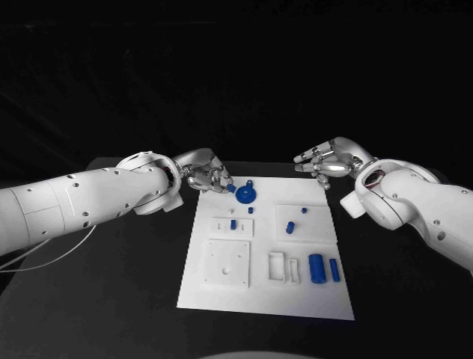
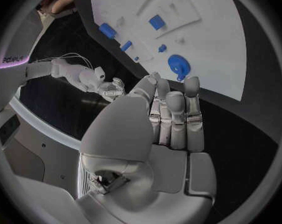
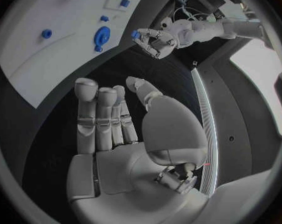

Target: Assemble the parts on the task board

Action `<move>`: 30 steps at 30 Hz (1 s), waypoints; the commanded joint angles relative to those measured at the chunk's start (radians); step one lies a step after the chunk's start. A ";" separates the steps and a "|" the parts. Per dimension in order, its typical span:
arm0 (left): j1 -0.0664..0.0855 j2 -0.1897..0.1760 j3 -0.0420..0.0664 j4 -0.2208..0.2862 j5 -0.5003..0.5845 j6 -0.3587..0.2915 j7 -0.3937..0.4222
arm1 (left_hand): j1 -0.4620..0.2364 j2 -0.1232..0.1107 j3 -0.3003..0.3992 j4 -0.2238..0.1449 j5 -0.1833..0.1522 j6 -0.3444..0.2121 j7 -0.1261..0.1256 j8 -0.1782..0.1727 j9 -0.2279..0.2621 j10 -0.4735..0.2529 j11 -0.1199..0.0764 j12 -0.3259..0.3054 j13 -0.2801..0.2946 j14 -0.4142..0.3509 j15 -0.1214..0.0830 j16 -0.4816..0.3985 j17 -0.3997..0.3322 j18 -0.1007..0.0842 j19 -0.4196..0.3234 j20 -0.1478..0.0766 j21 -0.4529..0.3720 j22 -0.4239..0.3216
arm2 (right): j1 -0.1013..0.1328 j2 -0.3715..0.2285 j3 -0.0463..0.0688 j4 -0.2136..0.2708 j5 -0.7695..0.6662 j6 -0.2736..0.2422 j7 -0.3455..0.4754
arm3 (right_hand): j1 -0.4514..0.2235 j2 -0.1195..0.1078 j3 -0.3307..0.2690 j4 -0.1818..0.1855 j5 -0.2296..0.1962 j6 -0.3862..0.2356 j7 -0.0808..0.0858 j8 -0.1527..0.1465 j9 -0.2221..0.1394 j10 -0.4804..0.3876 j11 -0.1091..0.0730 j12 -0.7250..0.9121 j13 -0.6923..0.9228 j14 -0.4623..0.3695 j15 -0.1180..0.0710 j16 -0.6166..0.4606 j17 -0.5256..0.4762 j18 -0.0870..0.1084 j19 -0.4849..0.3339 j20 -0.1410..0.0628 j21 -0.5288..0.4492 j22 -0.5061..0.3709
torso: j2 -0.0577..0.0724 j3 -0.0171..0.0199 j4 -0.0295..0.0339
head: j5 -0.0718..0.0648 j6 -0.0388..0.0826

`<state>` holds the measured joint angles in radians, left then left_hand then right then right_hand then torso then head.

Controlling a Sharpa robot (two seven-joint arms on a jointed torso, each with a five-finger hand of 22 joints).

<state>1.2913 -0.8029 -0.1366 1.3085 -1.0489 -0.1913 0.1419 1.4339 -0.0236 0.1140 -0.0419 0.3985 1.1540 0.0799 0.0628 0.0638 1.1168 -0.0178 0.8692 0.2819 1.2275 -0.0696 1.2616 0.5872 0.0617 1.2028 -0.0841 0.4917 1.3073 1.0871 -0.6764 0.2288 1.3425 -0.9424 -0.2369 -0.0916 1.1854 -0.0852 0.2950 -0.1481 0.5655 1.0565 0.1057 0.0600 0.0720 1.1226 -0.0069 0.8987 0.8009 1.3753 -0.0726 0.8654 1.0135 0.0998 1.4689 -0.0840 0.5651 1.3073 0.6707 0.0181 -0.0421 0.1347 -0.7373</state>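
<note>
The white task board (image 1: 269,299) lies in the middle of the black table. My left hand (image 1: 204,178) hovers at its far left corner and pinches a small blue part (image 1: 228,187) at its fingertips; the right wrist view shows that part (image 3: 136,34) at the tip of the left hand (image 3: 156,40). Just beside it, a round blue part (image 1: 246,196) (image 2: 178,64) lies on the board. My right hand (image 1: 325,161) hangs over the far right corner, fingers (image 3: 97,109) spread and holding nothing.
Small blue pegs (image 1: 233,224) (image 1: 288,226) stand in white blocks in the middle of the board. Two blue cylinders (image 1: 316,268) (image 1: 334,271) lie near its front right, beside two white open frames (image 1: 229,263). Cables (image 1: 10,262) trail at the table's left.
</note>
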 commanded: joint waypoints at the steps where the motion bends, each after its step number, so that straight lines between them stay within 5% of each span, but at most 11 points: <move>1: 0.011 -0.013 0.003 0.036 0.059 -0.017 -0.001 | -0.011 0.001 0.003 -0.001 0.005 0.009 0.000 0.000 0.001 0.010 -0.001 -0.004 0.001 0.006 -0.002 -0.006 0.001 0.004 0.003 -0.005 0.004 0.020 | -0.001 -0.004 -0.004 0.022 0.156 0.005 -0.108 | -0.010 -0.002 0.007 0.005 0.003 0.006 0.000 0.003 0.000 0.006 0.000 0.005 0.004 0.007 0.001 0.002 0.001 0.011 0.042 -0.007 -0.004 0.058 | 0.000 -0.0001 -0.0005 | 0.001 0.006; 10: 0.024 -0.038 0.011 0.110 0.077 -0.025 -0.003 | -0.011 0.001 0.003 -0.003 0.006 0.010 0.000 0.000 0.001 0.012 -0.001 -0.005 0.002 0.008 -0.002 -0.007 0.002 0.004 0.004 -0.006 0.004 0.020 | -0.001 -0.009 -0.023 0.073 0.363 0.009 -0.224 | -0.027 -0.001 0.013 0.014 0.009 0.005 0.000 0.003 -0.001 0.014 -0.001 0.011 0.014 0.015 -0.001 0.010 0.005 0.010 0.047 -0.009 0.014 0.060 | 0.002 -0.0009 -0.0019 | -0.001 0.021; 18: 0.025 -0.046 0.029 0.155 0.098 -0.029 0.002 | -0.012 0.001 0.004 -0.005 0.006 0.010 0.000 0.000 0.001 0.013 -0.001 -0.008 0.002 0.010 -0.003 -0.010 0.003 0.004 0.005 -0.006 0.005 0.020 | 0.000 -0.006 -0.047 0.103 0.562 0.044 -0.265 | -0.037 0.006 -0.031 0.024 0.002 0.000 -0.001 0.003 0.000 0.015 0.000 0.011 0.026 0.017 0.000 0.013 0.009 0.009 0.047 -0.008 0.032 0.062 | 0.002 -0.0013 -0.0018 | -0.010 0.033; 30: 0.032 -0.055 0.042 0.203 0.119 -0.026 0.003 | -0.012 0.003 0.005 -0.007 0.007 0.010 0.000 0.000 0.001 0.015 -0.002 -0.010 0.002 0.012 -0.003 -0.011 0.004 0.004 0.006 -0.007 0.006 0.020 | 0.000 0.012 -0.061 0.106 0.719 0.151 -0.193 | -0.034 0.027 -0.222 0.086 -0.005 -0.027 0.002 0.003 0.000 0.008 0.008 0.009 0.035 0.006 0.008 0.015 0.014 0.011 0.044 0.000 0.036 0.066 | 0.002 -0.0012 -0.0013 | -0.014 0.039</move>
<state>1.3206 -0.8576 -0.0961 1.5052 -0.9514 -0.2105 0.1378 1.4300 -0.0198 0.1166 -0.0445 0.4018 1.1574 0.0765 0.0628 0.0629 1.1240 -0.0181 0.8644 0.2835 1.2310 -0.0730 1.2547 0.5902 0.0617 1.2064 -0.0876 0.4916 1.3078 1.0871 -0.6669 0.1684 1.4466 -0.3074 -0.1548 -0.3320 1.1529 -0.0629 0.0799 -0.0651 0.5642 1.0370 0.1059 0.0600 0.0720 1.1296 -0.0072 0.9044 0.8347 1.3853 -0.0683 0.8749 1.0264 0.0995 1.4649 -0.0875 0.5960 1.3073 0.6724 0.0164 -0.0434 0.1210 -0.7001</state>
